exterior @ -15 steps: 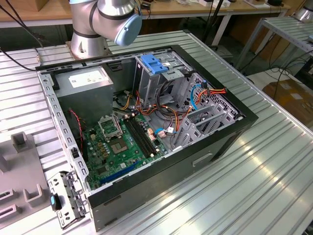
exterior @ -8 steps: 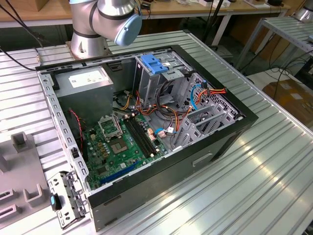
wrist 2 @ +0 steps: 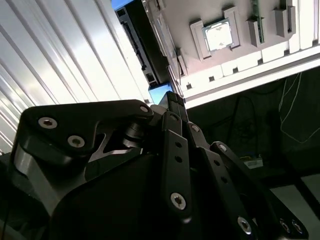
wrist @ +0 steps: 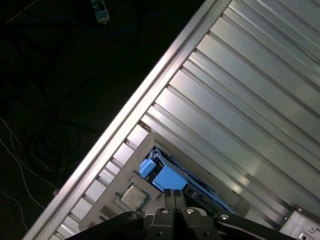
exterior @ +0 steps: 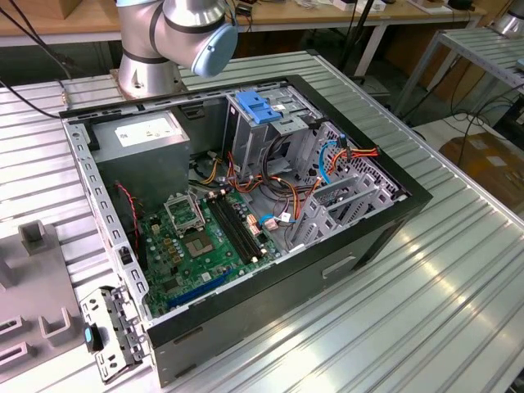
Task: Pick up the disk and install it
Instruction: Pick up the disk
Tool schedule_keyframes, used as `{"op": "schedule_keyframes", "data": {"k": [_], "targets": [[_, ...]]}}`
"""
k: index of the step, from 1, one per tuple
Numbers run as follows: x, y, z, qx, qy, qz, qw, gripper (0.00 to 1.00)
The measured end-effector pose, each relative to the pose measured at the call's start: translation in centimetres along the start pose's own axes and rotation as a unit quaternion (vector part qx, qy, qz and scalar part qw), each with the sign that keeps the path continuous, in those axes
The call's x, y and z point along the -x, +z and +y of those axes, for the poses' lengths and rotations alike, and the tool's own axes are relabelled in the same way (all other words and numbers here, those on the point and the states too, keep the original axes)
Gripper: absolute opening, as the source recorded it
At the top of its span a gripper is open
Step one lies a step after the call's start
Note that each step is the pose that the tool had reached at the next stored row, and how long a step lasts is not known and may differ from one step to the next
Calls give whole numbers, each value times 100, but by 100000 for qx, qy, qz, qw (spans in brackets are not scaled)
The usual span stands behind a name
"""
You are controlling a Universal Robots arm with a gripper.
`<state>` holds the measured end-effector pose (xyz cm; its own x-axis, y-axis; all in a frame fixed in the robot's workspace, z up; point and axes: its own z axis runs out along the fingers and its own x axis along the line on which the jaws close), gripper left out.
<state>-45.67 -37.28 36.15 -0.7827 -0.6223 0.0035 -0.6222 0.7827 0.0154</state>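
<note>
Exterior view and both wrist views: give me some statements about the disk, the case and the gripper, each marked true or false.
1. The black open-sided computer case lies on the ribbed aluminium table. True.
2. The disk in its blue plastic carrier bracket sits inside the case. False: in the first wrist view it lies near the table's edge, beside a square silver processor chip.
3. A blue plastic caddy sits atop the grey metal drive cage. True.
4. The black gripper has its jaws spread wide. False: the jaws are shut, just short of the disk.
</note>
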Motion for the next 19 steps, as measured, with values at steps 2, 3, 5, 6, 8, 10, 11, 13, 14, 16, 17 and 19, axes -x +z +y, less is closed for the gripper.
{"op": "schedule_keyframes", "data": {"k": [2,3,5,6,8,10,11,13,14,16,17,19], "targets": [[0,0,0,-45,-1653,-36,99986,11],[0,0,0,-63,-2361,-48,99972,11],[0,0,0,-101,-3936,-77,99922,11],[0,0,0,-132,-5082,-93,99871,11],[0,0,0,-198,-7793,-124,99696,11],[0,0,0,-227,-10521,-115,99445,11],[0,0,0,-241,-11534,-113,99332,11],[0,0,0,-301,-14014,-139,99013,11],[-1,0,0,-351,-15094,-173,98854,11],[0,0,0,-447,-16580,-249,98615,11],[0,0,0,-490,-17047,-278,98535,11],[0,0,0,-509,-17437,-295,98466,11]]}}
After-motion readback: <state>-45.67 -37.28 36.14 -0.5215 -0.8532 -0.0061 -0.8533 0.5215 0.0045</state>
